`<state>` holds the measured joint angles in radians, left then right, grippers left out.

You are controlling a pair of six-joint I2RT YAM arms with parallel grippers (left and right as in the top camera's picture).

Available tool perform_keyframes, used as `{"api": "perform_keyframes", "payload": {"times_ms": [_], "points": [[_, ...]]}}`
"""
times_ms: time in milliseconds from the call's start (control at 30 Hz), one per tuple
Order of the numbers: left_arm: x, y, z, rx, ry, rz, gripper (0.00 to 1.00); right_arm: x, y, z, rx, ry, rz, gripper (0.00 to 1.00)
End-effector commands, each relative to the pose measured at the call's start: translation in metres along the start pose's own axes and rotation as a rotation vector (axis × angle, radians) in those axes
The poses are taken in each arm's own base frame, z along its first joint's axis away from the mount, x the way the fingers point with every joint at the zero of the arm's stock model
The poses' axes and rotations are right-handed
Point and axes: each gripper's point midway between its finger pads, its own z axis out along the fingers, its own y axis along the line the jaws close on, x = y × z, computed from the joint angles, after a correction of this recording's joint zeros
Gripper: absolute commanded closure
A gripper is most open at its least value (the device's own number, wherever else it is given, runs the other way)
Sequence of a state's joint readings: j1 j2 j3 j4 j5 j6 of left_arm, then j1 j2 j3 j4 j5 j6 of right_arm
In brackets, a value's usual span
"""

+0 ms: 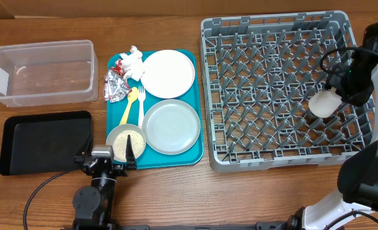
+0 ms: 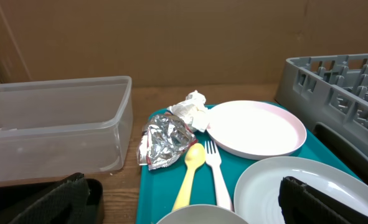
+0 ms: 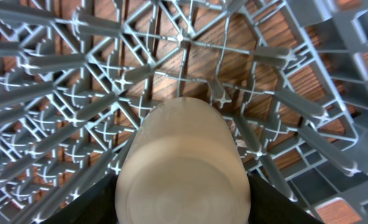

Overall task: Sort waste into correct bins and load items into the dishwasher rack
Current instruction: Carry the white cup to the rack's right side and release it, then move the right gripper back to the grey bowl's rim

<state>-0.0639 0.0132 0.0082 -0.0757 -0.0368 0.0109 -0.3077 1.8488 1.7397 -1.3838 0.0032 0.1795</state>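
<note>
**Status — approx. one item in transit, none seated.**

My right gripper [image 1: 334, 96] is closed on the small white cup [image 1: 322, 103] and holds it over the right side of the dishwasher rack [image 1: 272, 19]. In the right wrist view the cup hangs above the lattice floor and pegs. No other item is in the rack.

My left gripper [image 1: 109, 157] is spread wide at the near edge of the teal tray [image 1: 115, 115], at the small pale bowl [image 1: 126, 142], and grips nothing.

**Left to do, judged from the layout:**
- Rack: white round plate [image 1: 168, 72], pale grey round plate [image 1: 171, 126], yellow and white plastic cutlery [image 1: 134, 105], and the bowl – all on the teal tray.
- Waste: crumpled napkin [image 1: 132, 62] and foil wrappers [image 1: 115, 86] at the tray's far-left corner, rice-like grains [image 1: 123, 147] inside the bowl.
- Bins: clear tub [image 1: 41, 46] and black tray [image 1: 9, 147] show no waste that I can make out.

**Not resolvable:**
- Whether the cup touches a peg or the floor.
- Which end of the cup faces the wrist cam.
- My right fingertips – cut off at the frame's bottom edge.
- The bowl in the left wrist view: only its rim shows.
- The faint mark in the tub, poss. a reflection.
</note>
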Motion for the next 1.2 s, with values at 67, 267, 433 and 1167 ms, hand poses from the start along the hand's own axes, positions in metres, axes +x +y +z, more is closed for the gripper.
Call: {"api": "perform_keyframes", "payload": {"times_ms": [67,267,433,1167], "points": [[0.0,0.0,0.0,0.001,-0.006,0.008,0.0,0.004,0.003,0.014,-0.009,0.016,-0.002,0.46],[0.0,0.0,0.0,0.001,-0.006,0.008,0.0,0.003,0.003,0.013,-0.011,0.01,-0.002,0.24],[0.0,0.0,0.0,0.001,-0.006,0.008,0.0,0.002,0.009,0.0,-0.025,-0.022,-0.013,0.17],[0.0,0.0,0.0,0.001,-0.006,0.008,0.0,0.188,0.281,-0.051,-0.425,-0.117,-0.829,0.37]]}}
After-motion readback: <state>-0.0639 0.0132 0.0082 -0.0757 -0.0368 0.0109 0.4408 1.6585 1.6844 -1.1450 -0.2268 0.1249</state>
